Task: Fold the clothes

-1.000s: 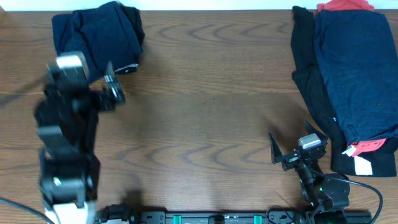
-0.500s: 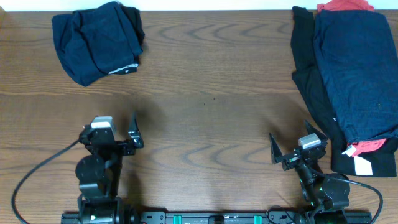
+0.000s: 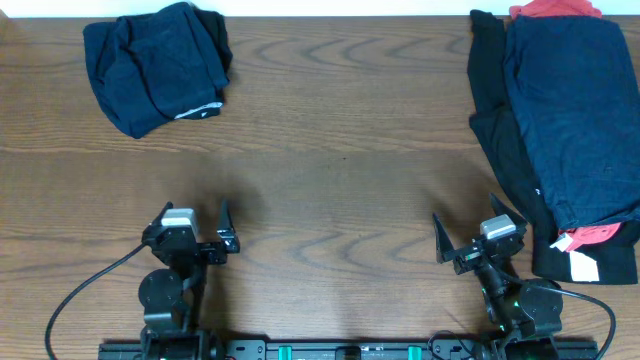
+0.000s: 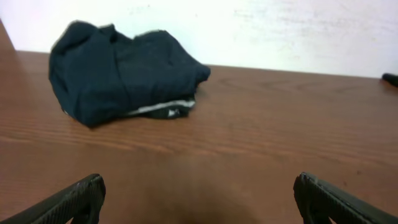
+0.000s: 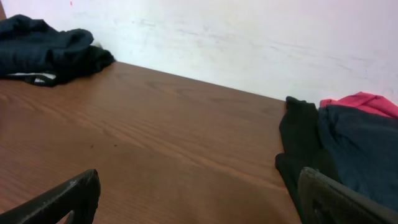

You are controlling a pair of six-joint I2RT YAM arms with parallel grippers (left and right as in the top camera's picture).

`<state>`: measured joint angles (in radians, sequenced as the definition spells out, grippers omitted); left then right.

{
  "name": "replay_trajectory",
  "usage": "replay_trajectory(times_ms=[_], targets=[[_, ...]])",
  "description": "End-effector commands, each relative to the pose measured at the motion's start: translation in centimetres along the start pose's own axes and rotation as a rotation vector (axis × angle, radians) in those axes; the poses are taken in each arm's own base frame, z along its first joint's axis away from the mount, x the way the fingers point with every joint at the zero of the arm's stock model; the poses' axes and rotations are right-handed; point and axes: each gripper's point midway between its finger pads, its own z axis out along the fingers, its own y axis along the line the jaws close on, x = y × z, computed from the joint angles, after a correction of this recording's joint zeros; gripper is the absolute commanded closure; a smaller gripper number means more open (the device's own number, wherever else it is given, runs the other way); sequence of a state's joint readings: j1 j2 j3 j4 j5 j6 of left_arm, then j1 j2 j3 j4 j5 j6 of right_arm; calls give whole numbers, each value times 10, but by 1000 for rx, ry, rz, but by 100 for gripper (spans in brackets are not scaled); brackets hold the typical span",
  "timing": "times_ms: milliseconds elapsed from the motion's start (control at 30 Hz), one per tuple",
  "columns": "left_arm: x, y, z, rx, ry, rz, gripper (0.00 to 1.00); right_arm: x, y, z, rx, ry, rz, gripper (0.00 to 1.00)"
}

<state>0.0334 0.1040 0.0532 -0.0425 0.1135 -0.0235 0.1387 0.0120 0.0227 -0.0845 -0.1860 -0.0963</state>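
1. Setup: both arms are sitting at the near edge of the wood-grain table (image 3: 340, 160), and a white wall (image 4: 280, 31) is running behind it.
2. Arm L: the left gripper (image 3: 188, 225) is moving above the table at the front left. Its fingers (image 4: 74, 199) are standing wide apart and holding nothing.
3. Arm R: the right gripper (image 3: 472, 228) is sitting at the front right. Its fingers (image 5: 68, 199) are likewise spread wide and gripping nothing.
4. Target: the navy blue shirt (image 3: 155, 65) is lying as a loose bundle at the far left corner, well apart from both grippers, with a pale hem strip showing on its near side.
5. Stack: the clothes stack (image 3: 560, 140) is lying along the right edge. A navy garment (image 3: 575, 100) is sitting on top, a black garment (image 3: 493, 110) is spreading out beneath it, and a red garment (image 3: 555, 10) is peeking out at both ends.
6. The right gripper is near the stack and not touching it.
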Motion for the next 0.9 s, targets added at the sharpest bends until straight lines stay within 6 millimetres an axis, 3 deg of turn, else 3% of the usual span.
replay_trajectory(times_ms=[0,500,700,867], targets=[[10,-3,0,17,9,-4,2,1,-1,0,4,-3,-14,1],[7,-13,-2,63,-30,5,2,1,-1,0,4,-3,-14,1],[6,4,-2,-6,-34,-7,2,1,-1,0,4,-3,-14,1],[6,5,-2,-12,-35,-8,2,1,-1,0,4,-3,-14,1]])
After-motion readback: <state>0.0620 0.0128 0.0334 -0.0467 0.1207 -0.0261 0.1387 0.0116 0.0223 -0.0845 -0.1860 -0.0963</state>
